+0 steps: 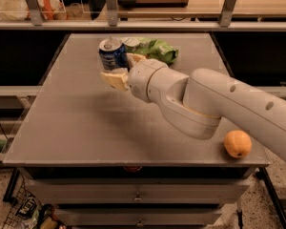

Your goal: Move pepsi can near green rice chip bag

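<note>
The pepsi can [111,54] is dark blue with a silver top and stands upright between my two tan fingers. My gripper [118,67] is shut on the can at the far middle of the grey table [76,123], and whether the can rests on the table or hangs just above it I cannot tell. The green rice chip bag [155,48] lies wrinkled just right of and behind the can, partly hidden by my white arm [205,104], which reaches in from the right.
A round orange fruit [237,143] lies at the table's front right corner. A rail with posts [109,6] runs behind the table, with bags on the shelf at far left. Drawers sit under the table front.
</note>
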Controlling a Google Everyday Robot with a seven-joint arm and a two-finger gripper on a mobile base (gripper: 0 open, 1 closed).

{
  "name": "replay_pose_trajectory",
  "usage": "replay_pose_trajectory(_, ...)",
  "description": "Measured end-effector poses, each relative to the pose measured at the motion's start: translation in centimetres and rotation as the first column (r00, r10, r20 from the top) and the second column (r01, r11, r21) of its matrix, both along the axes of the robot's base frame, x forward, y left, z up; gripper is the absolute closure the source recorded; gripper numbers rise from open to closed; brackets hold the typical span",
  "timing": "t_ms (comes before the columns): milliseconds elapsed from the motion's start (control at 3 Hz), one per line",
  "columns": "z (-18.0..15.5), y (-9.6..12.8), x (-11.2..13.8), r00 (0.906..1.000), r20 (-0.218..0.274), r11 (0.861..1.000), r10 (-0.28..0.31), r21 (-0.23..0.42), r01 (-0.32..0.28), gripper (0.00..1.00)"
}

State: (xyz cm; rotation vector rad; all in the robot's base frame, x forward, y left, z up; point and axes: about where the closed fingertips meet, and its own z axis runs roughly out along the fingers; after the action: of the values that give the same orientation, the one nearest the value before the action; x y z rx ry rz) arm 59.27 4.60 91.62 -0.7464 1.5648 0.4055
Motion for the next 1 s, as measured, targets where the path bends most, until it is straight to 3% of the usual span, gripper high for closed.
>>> replay_pose_trajectory(333,-1.0,-3.5,3.3,0.9911,-0.032,0.991,-0.129,-0.046,0.128,1.0)
replay_pose_trajectory(667,-3.0,-8.3,5.7,0.9635,-0.07,0.962,-0.258,-0.106,0.25,1.0)
replay_pose_trajectory(1000,-4.2,-13.2,7.9,0.9206,-0.111,0.926,-0.374,-0.097,0.365,1.0)
